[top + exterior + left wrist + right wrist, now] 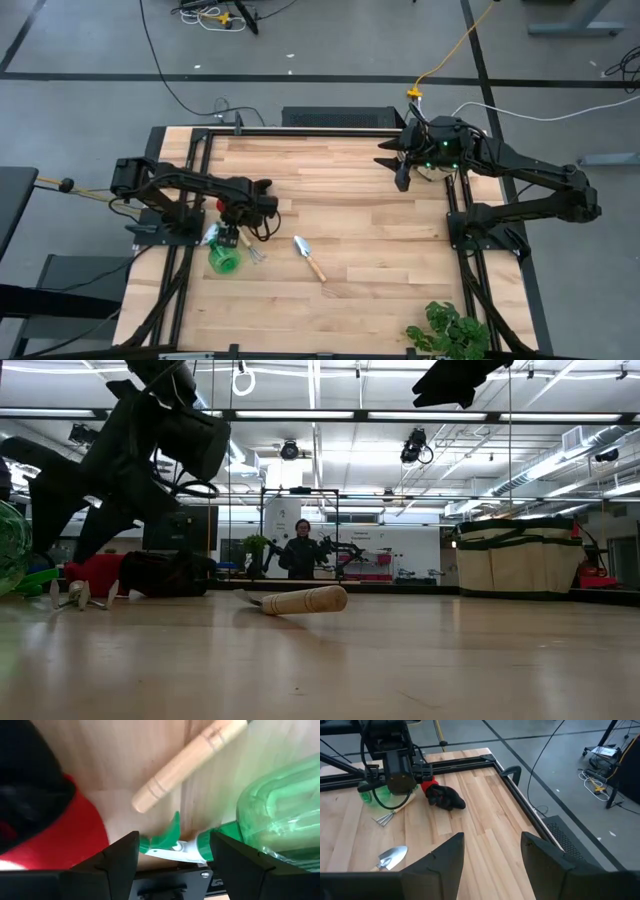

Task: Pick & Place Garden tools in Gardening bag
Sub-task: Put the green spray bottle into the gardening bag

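From above, the left gripper (232,236) hangs low at the left side of the light wooden table (370,200), directly over the neck of the translucent green spray bottle (225,258), which lies on its side. The red-and-black glove (262,205) sits just beside that gripper, and the small wooden-handled rake (255,252) lies next to the bottle. The silver trowel with a wooden handle (309,257) lies apart, nearer the table's middle. The right gripper (400,163) hovers high near the far right corner. A leafy green plant (450,330) stands at the near right edge.

At table height, the beige fabric gardening bag with a dark green rim (517,557) stands upright at the right, well apart from the tools.

The left wrist view shows its dark fingers (117,857) spread wide on either side of the bottle's white-and-green trigger head, not closed on it.

The right wrist view shows its fingers (442,857) parted, holding nothing, high over bare boards.
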`<state>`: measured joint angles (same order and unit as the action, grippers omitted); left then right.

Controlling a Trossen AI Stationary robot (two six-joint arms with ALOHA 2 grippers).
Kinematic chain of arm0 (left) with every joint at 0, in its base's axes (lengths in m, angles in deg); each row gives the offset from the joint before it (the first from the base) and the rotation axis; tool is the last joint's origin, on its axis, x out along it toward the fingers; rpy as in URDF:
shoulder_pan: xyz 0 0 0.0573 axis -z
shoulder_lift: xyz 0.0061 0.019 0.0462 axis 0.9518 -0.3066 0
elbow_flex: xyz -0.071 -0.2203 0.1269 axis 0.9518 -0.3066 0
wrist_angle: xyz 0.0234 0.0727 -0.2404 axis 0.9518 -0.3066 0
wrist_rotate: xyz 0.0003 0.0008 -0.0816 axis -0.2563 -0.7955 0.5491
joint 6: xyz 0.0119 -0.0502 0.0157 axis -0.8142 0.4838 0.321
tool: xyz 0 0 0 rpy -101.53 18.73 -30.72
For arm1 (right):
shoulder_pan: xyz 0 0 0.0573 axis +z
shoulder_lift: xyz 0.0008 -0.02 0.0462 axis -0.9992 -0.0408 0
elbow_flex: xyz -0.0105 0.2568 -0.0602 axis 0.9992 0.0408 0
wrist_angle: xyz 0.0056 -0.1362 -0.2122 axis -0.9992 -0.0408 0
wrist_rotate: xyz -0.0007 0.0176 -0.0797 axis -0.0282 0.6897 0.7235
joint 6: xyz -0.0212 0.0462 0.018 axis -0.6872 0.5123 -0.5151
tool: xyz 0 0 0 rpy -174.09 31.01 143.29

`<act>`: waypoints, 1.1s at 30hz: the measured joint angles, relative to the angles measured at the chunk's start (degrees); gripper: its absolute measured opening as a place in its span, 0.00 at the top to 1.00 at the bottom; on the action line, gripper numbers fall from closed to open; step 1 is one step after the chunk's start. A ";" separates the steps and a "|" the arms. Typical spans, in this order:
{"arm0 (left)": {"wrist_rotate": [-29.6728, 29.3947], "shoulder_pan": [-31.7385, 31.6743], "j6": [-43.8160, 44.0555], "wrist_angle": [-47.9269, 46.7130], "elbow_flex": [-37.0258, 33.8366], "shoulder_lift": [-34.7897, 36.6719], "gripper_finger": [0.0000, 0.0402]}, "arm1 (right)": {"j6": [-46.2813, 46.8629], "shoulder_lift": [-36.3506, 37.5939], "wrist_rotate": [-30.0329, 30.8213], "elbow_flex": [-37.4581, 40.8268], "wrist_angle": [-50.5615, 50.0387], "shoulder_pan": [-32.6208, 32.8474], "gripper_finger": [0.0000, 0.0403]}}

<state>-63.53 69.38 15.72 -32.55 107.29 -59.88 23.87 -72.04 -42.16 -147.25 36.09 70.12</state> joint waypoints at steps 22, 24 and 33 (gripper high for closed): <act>0.34 0.09 -0.02 5.68 -6.29 0.02 0.37 | 0.00 0.00 0.02 0.00 0.03 0.00 0.51; -0.07 0.09 0.04 6.03 -6.29 0.02 0.37 | -0.01 0.01 0.02 0.00 0.02 0.00 0.51; 0.27 0.09 0.12 5.38 -6.29 0.02 0.45 | -0.02 0.00 0.02 -0.01 0.00 0.00 0.51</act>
<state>-63.26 69.47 15.84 -27.18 101.00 -59.86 23.86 -72.04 -42.14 -147.26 36.10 70.12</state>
